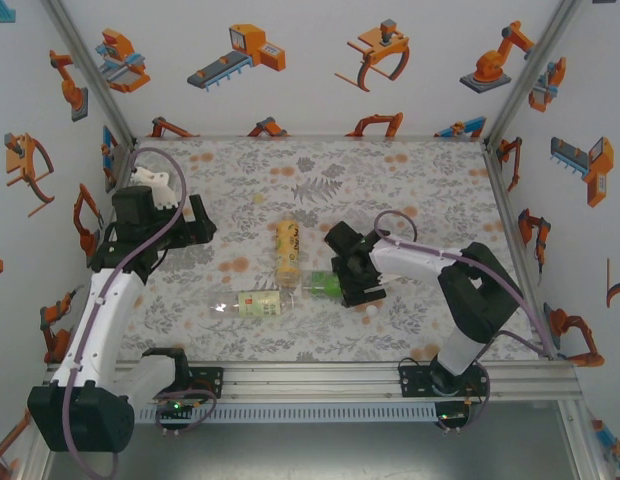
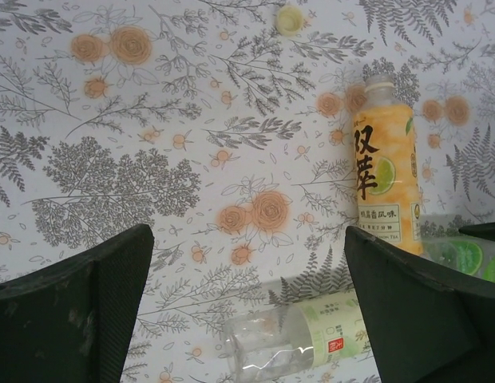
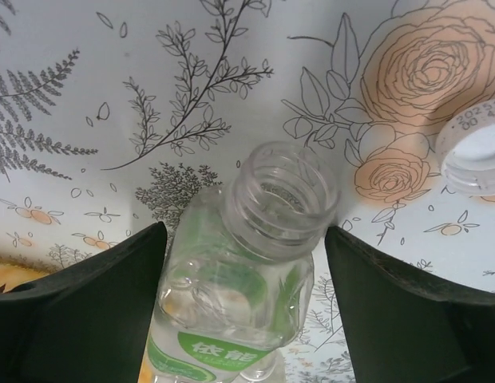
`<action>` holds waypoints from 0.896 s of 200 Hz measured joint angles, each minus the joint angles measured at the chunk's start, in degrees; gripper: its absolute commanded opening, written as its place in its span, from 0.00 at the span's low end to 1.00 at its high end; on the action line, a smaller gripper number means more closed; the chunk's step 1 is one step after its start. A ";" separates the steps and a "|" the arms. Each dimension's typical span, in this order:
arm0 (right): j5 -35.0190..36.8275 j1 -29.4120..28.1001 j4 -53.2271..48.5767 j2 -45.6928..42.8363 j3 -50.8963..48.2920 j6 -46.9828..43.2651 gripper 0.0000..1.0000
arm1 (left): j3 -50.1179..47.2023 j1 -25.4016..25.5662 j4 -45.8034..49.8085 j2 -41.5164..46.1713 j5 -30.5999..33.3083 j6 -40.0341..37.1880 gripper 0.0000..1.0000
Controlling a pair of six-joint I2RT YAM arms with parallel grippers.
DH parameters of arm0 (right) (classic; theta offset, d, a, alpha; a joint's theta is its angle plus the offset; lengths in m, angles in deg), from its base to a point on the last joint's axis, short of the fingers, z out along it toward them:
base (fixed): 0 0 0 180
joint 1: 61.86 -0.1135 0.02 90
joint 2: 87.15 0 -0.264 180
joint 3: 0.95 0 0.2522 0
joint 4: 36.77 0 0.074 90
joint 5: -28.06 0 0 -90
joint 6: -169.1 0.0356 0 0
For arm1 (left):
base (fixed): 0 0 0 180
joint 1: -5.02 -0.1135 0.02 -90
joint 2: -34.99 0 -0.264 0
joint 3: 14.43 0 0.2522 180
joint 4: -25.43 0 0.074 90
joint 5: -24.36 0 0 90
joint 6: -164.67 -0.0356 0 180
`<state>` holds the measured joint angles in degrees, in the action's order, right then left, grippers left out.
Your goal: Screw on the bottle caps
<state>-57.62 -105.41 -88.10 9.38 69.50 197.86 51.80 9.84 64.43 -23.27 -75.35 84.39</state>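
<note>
The clear bottle with the green label (image 3: 231,311) lies between my right gripper's (image 3: 246,231) fingers, its open threaded neck pointing away from the camera. The left finger is at the bottle's side and a narrow gap remains at the right one, so the gripper is open. A white cap (image 3: 475,155) lies on the mat just right of the neck. From above, the right gripper (image 1: 348,283) straddles this bottle (image 1: 320,287). My left gripper (image 2: 247,319) hangs wide open and holds nothing, above bare mat behind and to the left of the pale-labelled bottle (image 2: 303,339). The yellow-orange bottle (image 2: 383,171) lies uncapped beyond it, with a pale cap (image 2: 290,17) farther off.
The three bottles lie close together mid-table on the floral mat (image 1: 420,200). A small white cap (image 1: 370,312) sits near the right gripper. White walls close in the left, back and right sides, and an aluminium rail (image 1: 320,378) runs along the near edge.
</note>
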 measured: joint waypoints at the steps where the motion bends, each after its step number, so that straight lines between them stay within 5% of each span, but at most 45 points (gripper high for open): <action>1: 0.00 0.00 0.00 0.00 0.00 0.00 0.70 | 0.00 0.00 0.00 -0.09 -0.07 0.00 0.97; 59: 1.33 0.00 0.59 -0.35 -0.35 -0.04 0.56 | 0.00 0.85 0.07 -3.87 -2.38 0.20 0.97; 107: 5.79 0.00 0.55 -7.98 -1.62 -3.67 0.34 | 0.98 2.23 0.09 -6.36 -8.20 0.94 0.98; 146: 11.21 0.13 2.75 -18.82 -3.56 -16.44 0.23 | 3.58 3.80 -3.06 -6.69 -15.47 5.86 0.98; 179: 11.85 0.61 10.73 -27.58 -7.87 -33.99 0.20 | 3.58 9.99 -9.92 -5.60 -21.51 10.38 0.99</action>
<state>-45.78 -104.79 -77.36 -18.21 61.63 163.88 55.38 19.83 54.51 -28.86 -96.86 94.77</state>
